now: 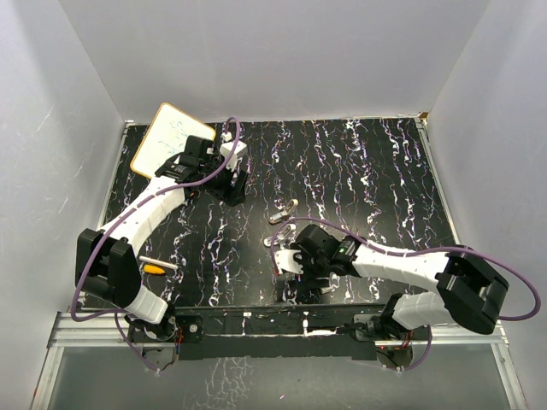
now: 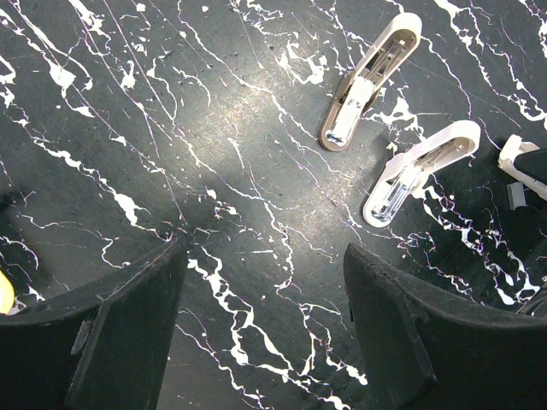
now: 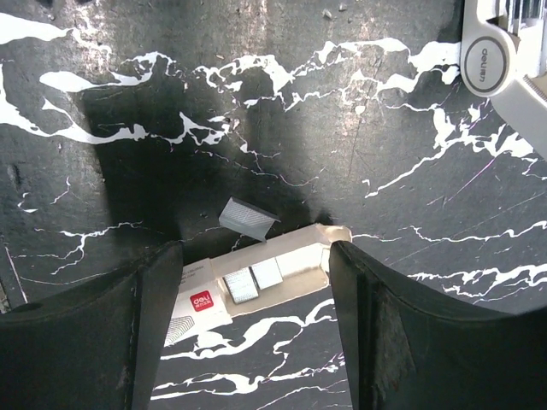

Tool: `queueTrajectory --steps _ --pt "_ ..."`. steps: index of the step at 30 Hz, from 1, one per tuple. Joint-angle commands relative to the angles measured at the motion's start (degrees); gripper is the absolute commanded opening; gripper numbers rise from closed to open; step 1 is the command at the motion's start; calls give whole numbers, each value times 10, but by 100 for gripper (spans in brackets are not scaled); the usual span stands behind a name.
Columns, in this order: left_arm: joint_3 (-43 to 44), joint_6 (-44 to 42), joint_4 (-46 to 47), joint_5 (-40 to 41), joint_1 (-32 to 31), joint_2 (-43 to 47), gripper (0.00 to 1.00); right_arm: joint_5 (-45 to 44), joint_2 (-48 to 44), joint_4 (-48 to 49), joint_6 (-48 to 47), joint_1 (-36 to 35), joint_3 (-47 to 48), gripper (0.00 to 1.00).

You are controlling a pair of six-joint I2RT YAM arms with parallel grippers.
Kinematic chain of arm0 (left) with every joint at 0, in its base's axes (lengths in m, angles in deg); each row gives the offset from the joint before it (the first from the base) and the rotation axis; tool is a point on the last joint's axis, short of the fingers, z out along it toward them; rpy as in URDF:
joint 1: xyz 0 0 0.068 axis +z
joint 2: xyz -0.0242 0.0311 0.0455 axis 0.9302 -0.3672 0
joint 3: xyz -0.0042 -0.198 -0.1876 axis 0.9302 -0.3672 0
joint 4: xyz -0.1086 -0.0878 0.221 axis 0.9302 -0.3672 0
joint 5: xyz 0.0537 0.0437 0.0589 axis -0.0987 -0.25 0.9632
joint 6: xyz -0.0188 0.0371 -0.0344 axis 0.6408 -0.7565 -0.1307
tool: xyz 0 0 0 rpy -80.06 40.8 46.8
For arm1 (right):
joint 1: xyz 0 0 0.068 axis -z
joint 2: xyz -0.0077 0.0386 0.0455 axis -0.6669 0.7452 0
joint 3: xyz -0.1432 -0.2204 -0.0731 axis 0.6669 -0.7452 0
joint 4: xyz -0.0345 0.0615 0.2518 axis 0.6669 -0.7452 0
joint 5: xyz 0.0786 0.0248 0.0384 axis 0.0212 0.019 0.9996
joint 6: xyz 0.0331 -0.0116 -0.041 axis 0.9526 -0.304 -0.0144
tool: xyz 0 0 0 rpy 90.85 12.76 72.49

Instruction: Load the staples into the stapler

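between the matt, faintly grainy black plastic fingers (image 3: 85, 342) of the right gripper (image 3: 254, 256) lies a matt white card box (image 3: 256, 278), and just beyond it a ribbed, shiny metal strip of staples (image 3: 248, 217). ahead of the left gripper (image 2: 265, 282), the white stapler (image 2: 444, 141) and taupe stapler (image 2: 402, 34) have smooth plastic shells around bright metal channels. the table (image 2: 214, 154) beneath is semi-gloss black marbling, finely scratched.

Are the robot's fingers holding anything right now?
No, nothing. The left fingers are open and empty; the staple box lies between the open right fingers.
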Motion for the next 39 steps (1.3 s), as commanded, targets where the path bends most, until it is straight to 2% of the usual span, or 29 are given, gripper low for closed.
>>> queueTrajectory --steps 1,6,15,24,30,39 --pt "8 -6 -1 -9 4 24 72 22 10 10 -3 26 16 72" --pt "2 -9 2 -9 4 29 72 51 32 13 -35 60 39 73" --pt "-4 -11 5 -6 4 38 72 86 96 6 -39 62 71 69" --pt "-3 -11 5 -11 6 38 72 107 99 -1 -33 76 75 62" --pt "-4 -11 6 -11 5 38 72 139 98 -40 -55 106 85 62" --pt "-3 -11 4 -11 5 37 72 126 66 -23 -40 117 91 64"
